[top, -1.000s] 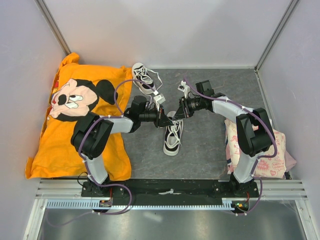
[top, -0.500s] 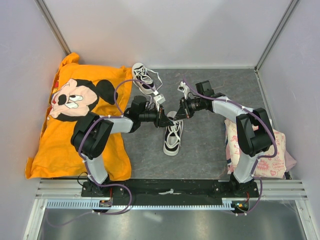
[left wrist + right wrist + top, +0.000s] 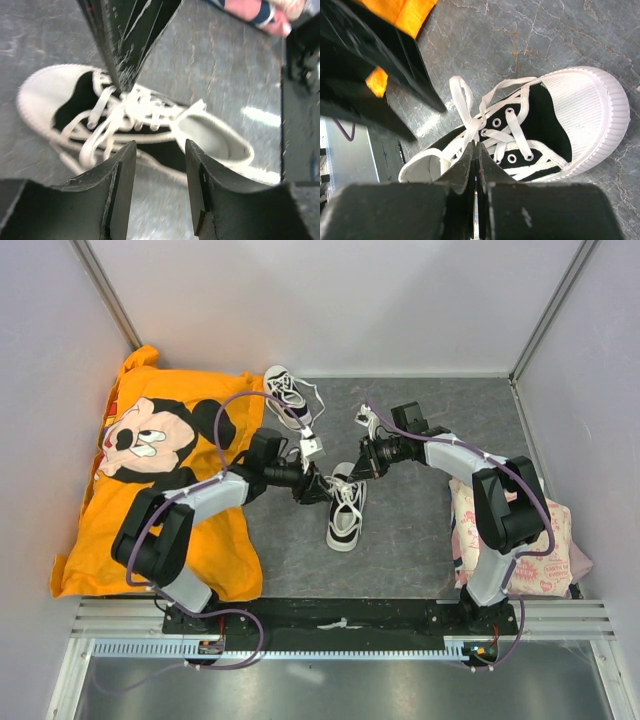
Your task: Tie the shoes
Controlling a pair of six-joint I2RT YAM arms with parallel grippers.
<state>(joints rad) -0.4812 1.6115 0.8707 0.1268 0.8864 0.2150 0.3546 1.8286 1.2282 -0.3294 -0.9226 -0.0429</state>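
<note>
One black shoe with a white toe cap lies mid-table, its white laces loose. My right gripper hangs over its tongue, shut on a strand of lace just above the eyelets. The left gripper is beside the same shoe on its left, open with nothing between its fingers. In the left wrist view the right gripper's dark fingers point down into the lace knot. The other shoe lies at the back near the shirt, untouched.
An orange Mickey Mouse shirt covers the table's left side, under the left arm. A pink patterned cloth lies at the right edge by the right arm's base. White walls close in the back and sides.
The left gripper has opened, let go of the lace and drawn back down-left, its elbow swinging outwards. The right gripper stays in place, closed on the lace.
</note>
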